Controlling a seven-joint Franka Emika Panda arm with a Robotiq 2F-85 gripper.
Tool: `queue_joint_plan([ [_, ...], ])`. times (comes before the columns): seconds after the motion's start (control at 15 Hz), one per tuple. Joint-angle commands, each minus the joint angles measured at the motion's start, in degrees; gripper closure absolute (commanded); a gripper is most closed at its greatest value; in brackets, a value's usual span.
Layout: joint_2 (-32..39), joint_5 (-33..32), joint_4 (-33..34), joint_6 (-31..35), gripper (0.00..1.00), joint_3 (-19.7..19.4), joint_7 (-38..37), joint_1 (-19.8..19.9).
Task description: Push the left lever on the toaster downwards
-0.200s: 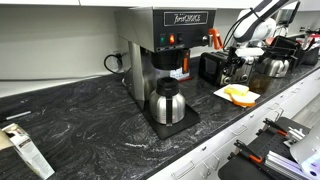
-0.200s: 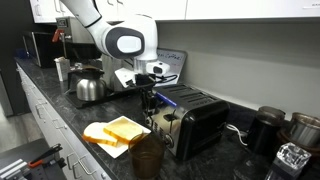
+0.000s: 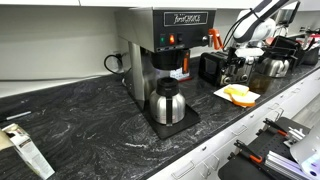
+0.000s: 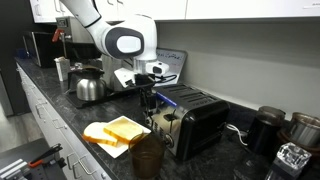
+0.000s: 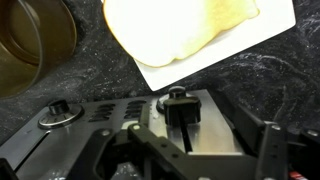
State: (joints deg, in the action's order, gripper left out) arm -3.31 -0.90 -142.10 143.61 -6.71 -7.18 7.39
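The toaster (image 4: 195,122) is a small black box with a silver face (image 5: 205,125), seen in both exterior views (image 3: 212,67). In the wrist view its black lever knob (image 5: 178,101) sits at the end of its slot nearest the counter. My gripper (image 5: 200,140) hangs just above that face and is open, one finger (image 5: 268,148) on each side of the slot. Nothing is between the jaws, and they do not touch the knob. In an exterior view the gripper (image 4: 148,102) stands at the toaster's front end.
Slices of bread (image 4: 118,131) lie on a white sheet beside the toaster, next to a brown cup (image 4: 147,158). A steel carafe (image 4: 90,88) stands behind the arm. The tall coffee brewer (image 3: 165,45) with its own carafe (image 3: 166,103) stands further along the dark counter (image 3: 90,120).
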Motion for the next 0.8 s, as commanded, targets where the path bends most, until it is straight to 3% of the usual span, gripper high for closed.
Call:
queue_joint_plan([
  [0.0,-4.34,-2.77,-1.75,0.33,0.0,1.48,-5.85,-0.8],
  [0.07,-4.81,-3.01,-1.97,0.17,0.0,1.57,-6.25,-0.84],
  [0.13,-0.02,-0.01,0.07,-0.12,0.0,-0.06,0.0,0.02],
  [0.73,-2.86,-1.19,-0.65,0.03,0.0,1.34,-4.27,-0.88],
])
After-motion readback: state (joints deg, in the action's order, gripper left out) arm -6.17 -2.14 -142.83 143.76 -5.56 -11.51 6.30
